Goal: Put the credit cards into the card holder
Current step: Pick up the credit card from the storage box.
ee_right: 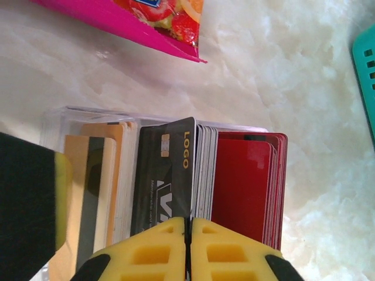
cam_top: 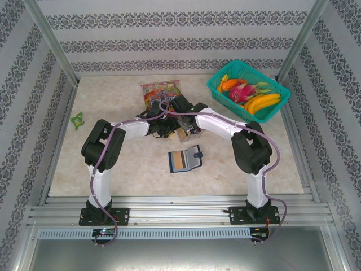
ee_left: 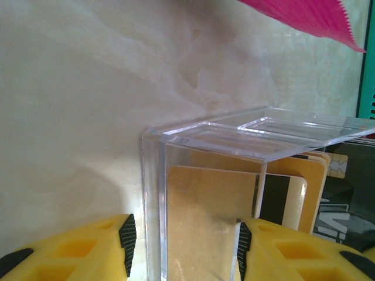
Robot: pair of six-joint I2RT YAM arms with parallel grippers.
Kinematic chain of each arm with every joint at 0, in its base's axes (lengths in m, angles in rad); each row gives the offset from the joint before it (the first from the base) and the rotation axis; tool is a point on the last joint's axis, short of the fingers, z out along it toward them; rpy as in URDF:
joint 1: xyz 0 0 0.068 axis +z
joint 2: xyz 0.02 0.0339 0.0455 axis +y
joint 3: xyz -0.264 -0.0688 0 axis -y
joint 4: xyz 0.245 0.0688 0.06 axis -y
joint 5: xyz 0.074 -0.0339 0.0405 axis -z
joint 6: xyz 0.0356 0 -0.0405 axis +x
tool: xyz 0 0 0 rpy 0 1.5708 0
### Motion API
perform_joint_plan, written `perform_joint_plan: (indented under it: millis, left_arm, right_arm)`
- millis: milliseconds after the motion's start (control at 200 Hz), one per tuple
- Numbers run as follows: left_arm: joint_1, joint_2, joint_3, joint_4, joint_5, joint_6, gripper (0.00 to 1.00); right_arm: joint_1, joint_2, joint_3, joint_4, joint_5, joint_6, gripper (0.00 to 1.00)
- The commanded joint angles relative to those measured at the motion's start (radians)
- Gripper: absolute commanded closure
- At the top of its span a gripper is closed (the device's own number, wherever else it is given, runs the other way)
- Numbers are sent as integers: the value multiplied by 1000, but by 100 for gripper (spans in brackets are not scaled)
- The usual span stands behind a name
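In the overhead view, the card holder (cam_top: 186, 160) was seen lying open on the pale table (cam_top: 135, 169), near the middle and apart from everything else. Behind it, both arms were reached inward to a clear box (cam_top: 183, 134). A snack bag (cam_top: 162, 90) was laid just beyond the box, and a teal basket (cam_top: 231, 104) of fruit (cam_top: 260, 103) was set at the far right corner.

In the left wrist view, the left gripper (ee_left: 184, 246) was held with its yellow fingers (ee_left: 88, 254) partly apart at the near end of the clear box. Whether the box was actually squeezed could not be told (a thin bright gap was seen beside the left pad). The credit cards (ee_left: 205, 205) were stood upright inside the box, tan-gold ones nearest and darker ones behind.

In the right wrist view, the right gripper (ee_right: 188, 234) was clenched, with no gap left between its fingers. The long edge of a black card (ee_right: 164, 175) was run straight into the seam between them, so this card appeared to be pinched. It was stood among the others in the box, with tan cards on one side and red cards (ee_right: 243, 187) on the other.
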Motion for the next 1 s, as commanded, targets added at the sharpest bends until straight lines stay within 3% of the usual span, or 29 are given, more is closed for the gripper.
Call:
perform_joint_plan:
  millis: [0, 150, 465, 719, 994]
  left_arm:
    - [13, -12, -15, -3, -4, -2, 49]
    - [14, -15, -13, -6, -1, 1, 50]
    - [13, -57, -25, -8, -8, 25, 49]
    - [11, -142, -65, -2, -18, 43, 46]
    - [-4, -323, -201, -79, -60, 95, 44]
  right_arm:
    - [0, -50, 6, -38, -14, 6, 93]
    - [-12, -75, 13, -51, -98, 47, 99]
    - [-79, -185, -39, -18, -286, 199, 100]
    - [-171, -326, -178, 115, -561, 336, 100]
    - [-156, -539, -386, 190, -618, 426, 100]
